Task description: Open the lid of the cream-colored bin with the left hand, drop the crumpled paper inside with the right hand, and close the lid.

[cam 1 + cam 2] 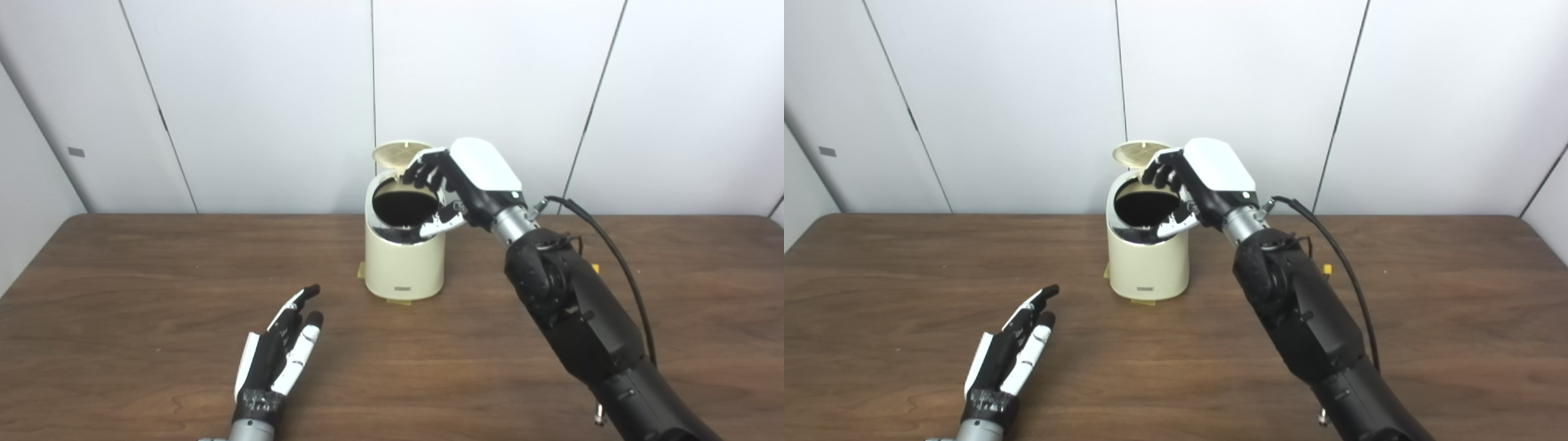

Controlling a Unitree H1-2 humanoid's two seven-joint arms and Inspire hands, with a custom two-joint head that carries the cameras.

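While lid (pixel 397 153) stands open, right hand (pixel 456 184) overhangs bin (pixel 404 263).

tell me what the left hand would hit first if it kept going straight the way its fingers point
Probably the cream-colored bin. The left hand lies open with its fingers aimed up and right toward the bin's base, with bare table between; depth is unclear, so it might pass just left.

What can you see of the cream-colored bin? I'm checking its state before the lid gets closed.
The cream-colored bin is a small round container, apparently glossy plastic, standing upright on the wooden table near its far edge, by the wall. Its round lid is raised at the back, showing a dark opening ringed by a shiny rim. A small dark label sits low on the front. The right robot hand hovers over the opening, its fingers curled near the lid; whether they touch cannot be told. No paper shows.
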